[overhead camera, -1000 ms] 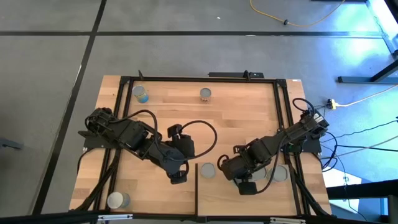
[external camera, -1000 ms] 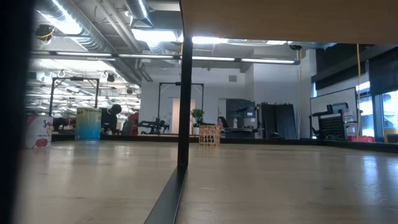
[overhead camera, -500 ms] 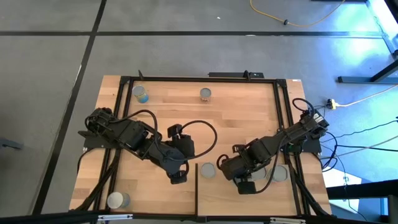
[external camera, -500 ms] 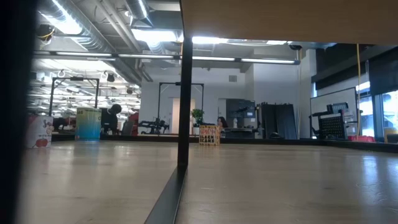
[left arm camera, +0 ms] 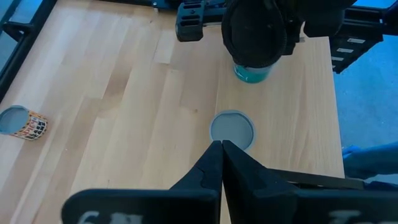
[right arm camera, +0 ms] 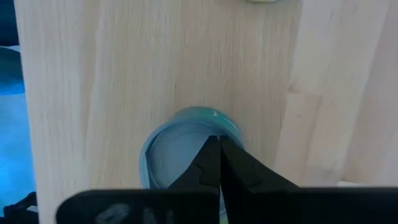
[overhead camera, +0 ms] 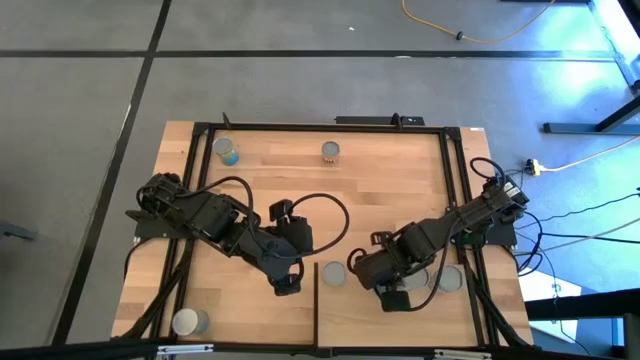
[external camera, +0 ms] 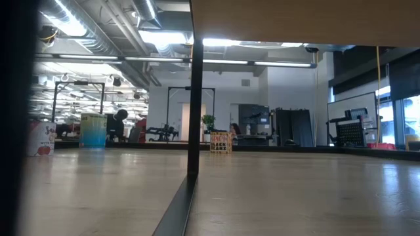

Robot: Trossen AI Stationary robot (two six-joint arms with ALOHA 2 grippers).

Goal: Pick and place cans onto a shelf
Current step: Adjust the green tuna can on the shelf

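Both arms reach over the table's near half. The left gripper [left arm camera: 221, 149], fingers pressed together and empty, points at a grey-topped can [left arm camera: 232, 129] on the shelf [overhead camera: 430, 310]. The right gripper [right arm camera: 218, 146], also pinched closed on nothing, hovers above a teal-walled can [right arm camera: 180, 149] near the middle of the shelf.

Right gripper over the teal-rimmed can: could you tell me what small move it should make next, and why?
Probably open before descending. The right gripper hangs directly above the teal-rimmed can with its fingers pressed together, so it cannot straddle the can yet. The left gripper, also shut, waits near a grey-topped can.
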